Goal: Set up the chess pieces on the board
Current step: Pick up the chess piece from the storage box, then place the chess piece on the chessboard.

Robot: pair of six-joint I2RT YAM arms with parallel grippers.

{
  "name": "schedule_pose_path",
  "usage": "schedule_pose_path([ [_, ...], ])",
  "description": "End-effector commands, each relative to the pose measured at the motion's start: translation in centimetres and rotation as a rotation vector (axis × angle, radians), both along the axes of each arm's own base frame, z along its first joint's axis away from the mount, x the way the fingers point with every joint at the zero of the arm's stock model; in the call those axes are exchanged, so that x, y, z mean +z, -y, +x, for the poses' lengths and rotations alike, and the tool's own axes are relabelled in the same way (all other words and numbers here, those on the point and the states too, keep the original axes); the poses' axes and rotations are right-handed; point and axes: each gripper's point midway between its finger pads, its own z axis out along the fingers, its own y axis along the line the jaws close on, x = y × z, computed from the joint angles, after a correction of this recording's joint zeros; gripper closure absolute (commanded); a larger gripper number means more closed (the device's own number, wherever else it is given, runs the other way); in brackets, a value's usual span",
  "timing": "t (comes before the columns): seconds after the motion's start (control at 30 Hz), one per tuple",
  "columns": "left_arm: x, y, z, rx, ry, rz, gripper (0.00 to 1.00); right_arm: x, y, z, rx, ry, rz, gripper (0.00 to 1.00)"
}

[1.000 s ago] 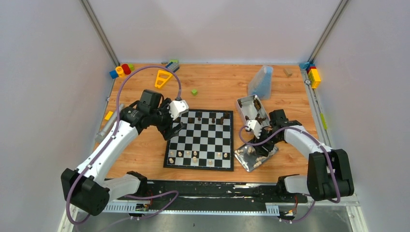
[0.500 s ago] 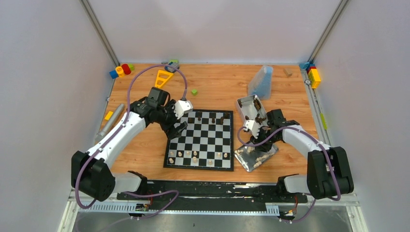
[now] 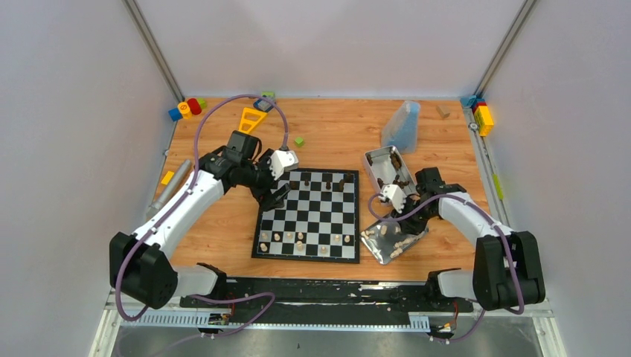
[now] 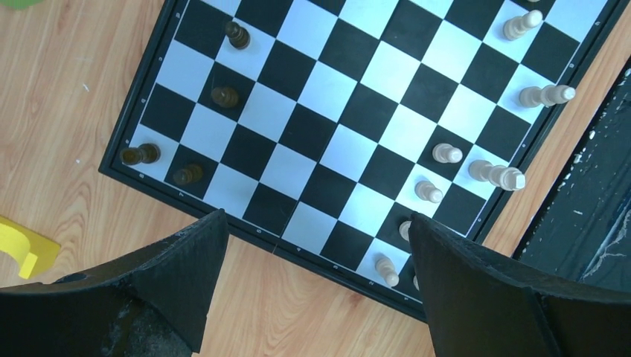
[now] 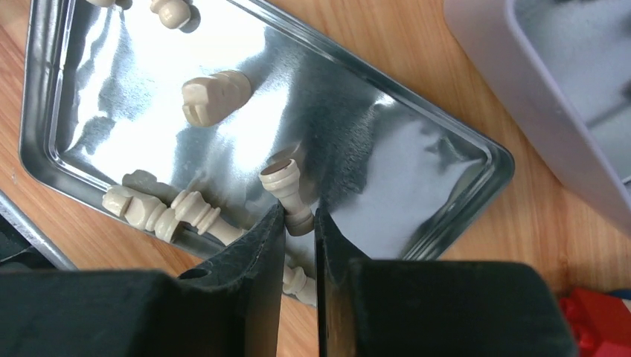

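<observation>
The board (image 3: 313, 213) lies mid-table, with dark chess pieces (image 3: 306, 183) along its far rows and cream ones (image 3: 300, 239) near the front. My left gripper (image 3: 274, 195) hovers open over the board's far left edge. In the left wrist view that gripper (image 4: 314, 223) holds nothing, and dark pieces (image 4: 224, 97) and cream pieces (image 4: 447, 153) stand on the board (image 4: 350, 111) below it. My right gripper (image 5: 300, 216) is shut on a cream piece (image 5: 285, 184) in the shiny tray (image 5: 372, 149). More cream pieces (image 5: 216, 97) lie loose in that tray. In the top view the right gripper (image 3: 394, 222) is over the near tray (image 3: 381, 249).
A pale plastic box (image 3: 374, 160) holding dark pieces sits right of the board. Behind it stands a translucent container (image 3: 402, 126). A yellow triangle (image 3: 251, 119), a green cube (image 3: 298, 141) and toy blocks (image 3: 186, 109) lie at the back left, with more blocks (image 3: 482, 115) at the back right.
My right gripper has shut on a cream piece in the near tray. The left arm has shifted a little farther and to the right, still open.
</observation>
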Motion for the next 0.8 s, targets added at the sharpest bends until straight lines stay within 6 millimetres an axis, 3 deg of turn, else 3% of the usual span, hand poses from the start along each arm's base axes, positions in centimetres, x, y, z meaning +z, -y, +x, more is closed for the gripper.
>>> schedule_pose_path([
  [0.0,2.7,1.7,0.4,-0.042,0.090,-0.110,0.02,3.3,-0.1,1.6,-0.051,0.046,0.018,0.99],
  [0.17,5.1,3.8,-0.5,-0.122,0.154,-0.267,0.07,8.9,-4.3,2.7,-0.077,0.008,0.233,0.98],
  [0.33,7.7,6.8,-0.9,-0.252,0.260,-0.401,0.11,13.2,-8.7,3.4,-0.041,-0.039,0.373,0.97],
  [0.53,10.3,11.0,-1.6,-0.415,0.368,-0.446,0.13,16.2,-14.1,3.0,0.057,-0.116,0.478,0.97],
  [0.63,10.3,13.2,-2.7,-0.523,0.408,-0.406,0.14,17.8,-16.3,2.8,0.098,-0.164,0.549,0.97],
  [0.77,9.6,15.0,-3.5,-0.606,0.465,-0.345,0.14,18.3,-17.9,2.3,0.139,-0.206,0.581,0.97],
])
